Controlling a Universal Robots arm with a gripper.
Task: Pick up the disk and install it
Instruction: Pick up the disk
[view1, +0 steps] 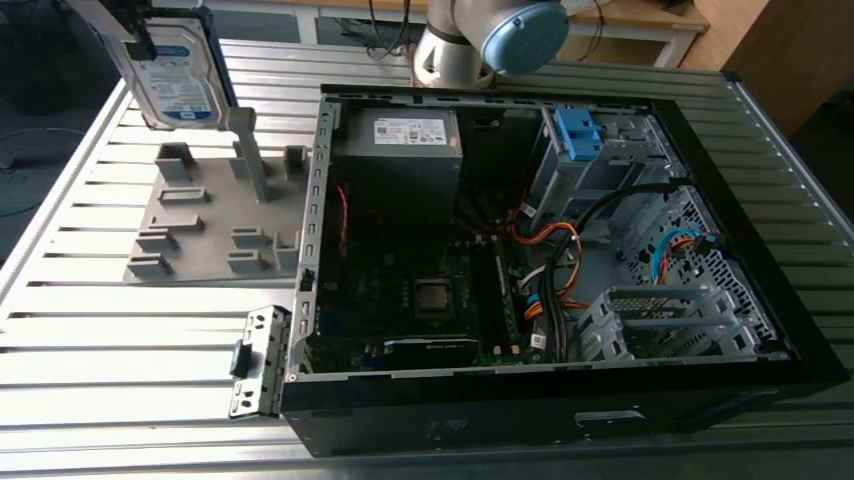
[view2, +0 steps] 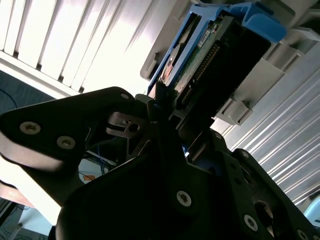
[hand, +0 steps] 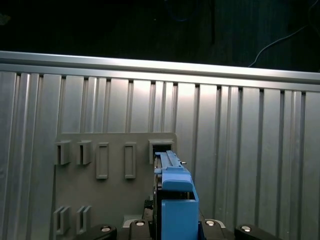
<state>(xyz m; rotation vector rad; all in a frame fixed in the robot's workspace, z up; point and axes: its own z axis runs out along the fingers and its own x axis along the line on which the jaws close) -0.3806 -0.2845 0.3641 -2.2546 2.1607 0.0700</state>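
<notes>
Exterior view: a ribbed metal tabletop (view1: 107, 340) carries an open computer case (view1: 467, 420) and, on the exterior view's left, a grey slotted holder (view1: 200, 240). Above that holder the disk (view1: 174, 75) stands upright, clamped by the gripper (view2: 159, 106).

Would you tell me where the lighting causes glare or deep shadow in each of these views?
Exterior view: glare whitens the ribbed table; the computer case interior is dim. Second wrist view: the table is blown out behind the shadowed disk. First wrist view: uneven light, black background beyond the table edge.
</notes>
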